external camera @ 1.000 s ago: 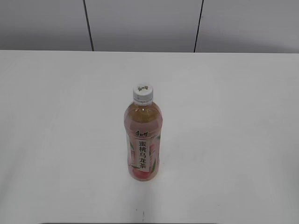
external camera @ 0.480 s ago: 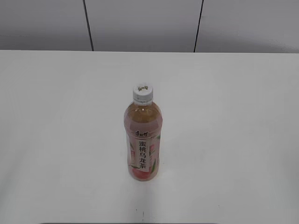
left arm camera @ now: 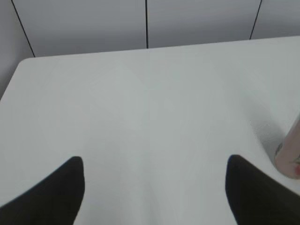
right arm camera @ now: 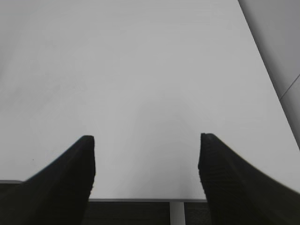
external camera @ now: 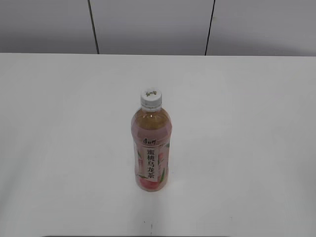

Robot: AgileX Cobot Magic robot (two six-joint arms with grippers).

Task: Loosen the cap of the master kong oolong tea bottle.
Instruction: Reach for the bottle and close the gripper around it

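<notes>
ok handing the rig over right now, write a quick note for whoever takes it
Left gripper: open, empty, over bare table; bottle's base shows at its right edge.
Right gripper: open, empty, near the table's front edge.
Master kong oolong tea bottle: upright mid-table, cap on.
Done: nothing, neither gripper touches the bottle.
Left: hold the bottle, grip the cap, twist it loose.
</notes>
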